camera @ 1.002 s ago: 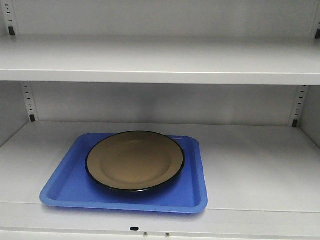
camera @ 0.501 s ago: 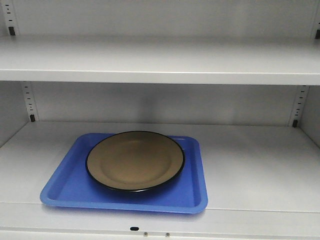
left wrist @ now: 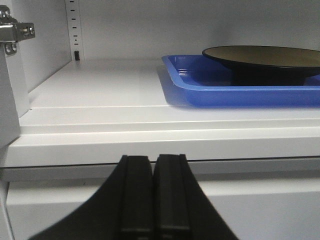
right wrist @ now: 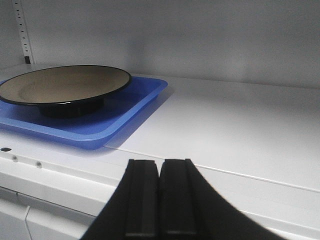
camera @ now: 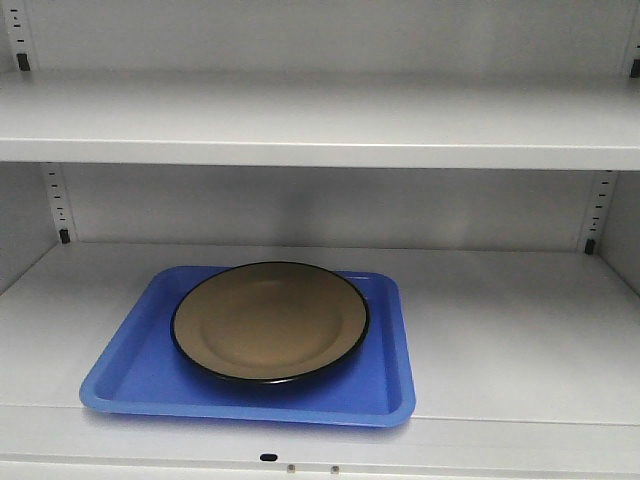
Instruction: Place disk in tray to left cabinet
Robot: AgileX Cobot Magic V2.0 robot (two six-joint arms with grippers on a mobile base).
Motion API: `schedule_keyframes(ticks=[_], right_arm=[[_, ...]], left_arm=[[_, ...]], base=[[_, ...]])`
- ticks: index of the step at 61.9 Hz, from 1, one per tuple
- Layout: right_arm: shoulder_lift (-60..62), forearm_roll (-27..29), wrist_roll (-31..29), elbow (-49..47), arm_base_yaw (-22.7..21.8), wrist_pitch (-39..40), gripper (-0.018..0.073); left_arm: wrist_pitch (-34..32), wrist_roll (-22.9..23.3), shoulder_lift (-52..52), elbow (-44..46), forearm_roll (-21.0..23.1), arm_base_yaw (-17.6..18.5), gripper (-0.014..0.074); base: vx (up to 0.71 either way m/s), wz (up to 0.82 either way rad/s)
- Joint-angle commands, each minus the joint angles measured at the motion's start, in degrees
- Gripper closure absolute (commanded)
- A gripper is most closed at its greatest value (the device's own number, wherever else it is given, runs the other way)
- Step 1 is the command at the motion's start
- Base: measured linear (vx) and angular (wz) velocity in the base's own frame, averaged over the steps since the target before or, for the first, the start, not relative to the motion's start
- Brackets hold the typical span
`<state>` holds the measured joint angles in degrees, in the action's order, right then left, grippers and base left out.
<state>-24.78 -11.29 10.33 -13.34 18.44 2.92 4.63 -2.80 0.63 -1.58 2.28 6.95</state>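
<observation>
- On the lower shelf (camera: 520, 330) of the left cabinet (camera: 320, 200) lay the blue tray (camera: 130, 375), and the disk (camera: 270, 320) sat inside it, toward the back of the tray and about centred side to side.
- Seen from the left wrist view, the left gripper (left wrist: 152, 200) had its two black fingers pressed together with nothing between them; it was below and in front of the shelf edge, and the tray (left wrist: 210, 92) with the disk (left wrist: 265, 55) was farther in and to the right, well apart from it.
- From the right wrist view, the right gripper (right wrist: 160, 200) was also pressed closed and empty, in front of the shelf edge; the tray (right wrist: 130, 112) and the disk (right wrist: 65, 82) lay beyond it to the left, not touching it.
- The disk was round and shallow, tan with a thin black rim and a dark foot under it.
- The tray was smooth, shiny plastic, rectangular with rounded corners and a low raised rim.
- The shelves were flat and matte white-grey; perforated peg strips (camera: 58, 205) ran up the back corners, and an upper shelf (camera: 320, 125) stood above.
</observation>
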Motion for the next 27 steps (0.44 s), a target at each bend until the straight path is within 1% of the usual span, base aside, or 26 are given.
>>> schedule_keyframes(ticks=[1, 27], right_arm=[[-0.2, -0.6, -0.5, -1.8, -0.2, 5.0, 0.0565], [-0.2, -0.6, -0.5, -1.8, -0.2, 5.0, 0.0565]], left_arm=[[-4.6, 0.6, 0.4, -0.8, -0.1, -0.2, 0.06], [-4.6, 0.6, 0.4, -0.8, -0.1, -0.2, 0.06]], base=[[0.0, 0.0], [0.0, 0.0]])
